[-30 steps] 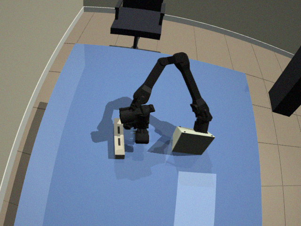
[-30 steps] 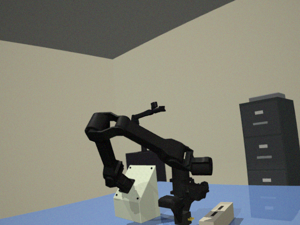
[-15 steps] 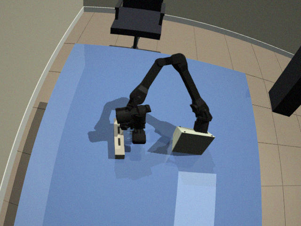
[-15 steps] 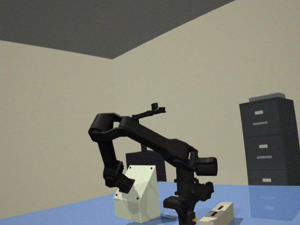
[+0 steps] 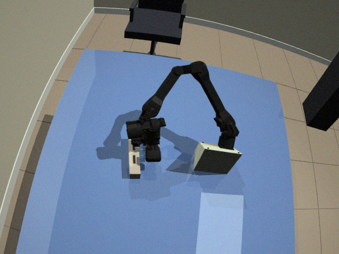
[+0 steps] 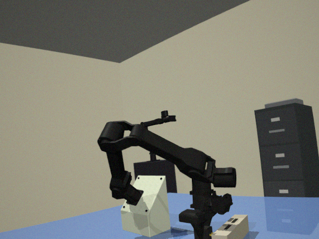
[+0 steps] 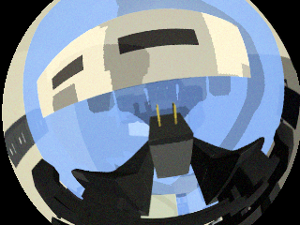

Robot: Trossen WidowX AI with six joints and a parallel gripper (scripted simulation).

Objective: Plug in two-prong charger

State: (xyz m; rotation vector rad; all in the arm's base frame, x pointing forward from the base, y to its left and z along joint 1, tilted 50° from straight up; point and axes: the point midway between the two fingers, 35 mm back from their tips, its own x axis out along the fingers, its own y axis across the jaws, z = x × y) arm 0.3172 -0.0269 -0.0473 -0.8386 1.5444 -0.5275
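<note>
The gripper point(image 7: 171, 157) is shut on the dark charger point(image 7: 172, 157) point(image 6: 207, 231), with one finger on each side of its body. Its two yellow prongs point(image 7: 174, 113) point away from the fingers toward the cream power strip point(image 7: 231, 52) point(image 5: 134, 170) point(image 6: 244, 225). In the wrist view, blue table shows between the prong tips and the strip's near edge. One dark outlet slot point(image 7: 159, 39) is ahead of the prongs and another point(image 7: 67, 71) is further left. In the top view the arm hides most of the charger and the strip's far end. No prong is seen in a slot.
A cream slanted box point(image 5: 211, 161) point(image 6: 154, 218) stands beside the strip, with the arm's base end on it. Both stand on the blue table point(image 5: 95, 213). A dark chair point(image 5: 154, 24) is beyond the table's far edge. The arm's shadows fall around the strip.
</note>
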